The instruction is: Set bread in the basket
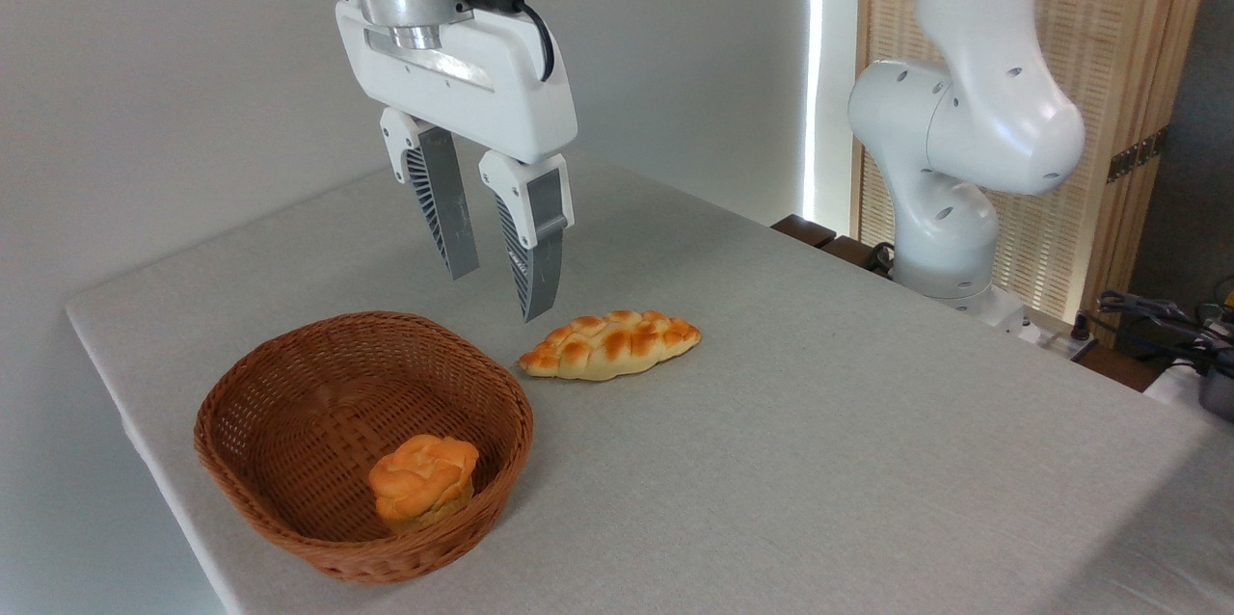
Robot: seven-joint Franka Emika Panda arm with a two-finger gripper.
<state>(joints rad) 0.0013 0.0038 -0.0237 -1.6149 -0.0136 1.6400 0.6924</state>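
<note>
Gripper: gripper (496,292) hangs in the air with its two fingers apart and nothing between them.
Table: grey table (819,422) holds everything; its far edge runs along the wall.
Robot arm: the white arm base (950,210) stands at the far right.
Basket: round brown wicker basket (362,446) sits near the left, just below and left of the gripper.
Bread: long braided bread (609,345) lies flat on the table, just right of the basket, not in it yet.
Which way: the bread is below and a little right of the fingers; its long side runs left to right, so the fingers may need to close across it.
Bun: small orange bun (424,480) is already inside the basket.
</note>
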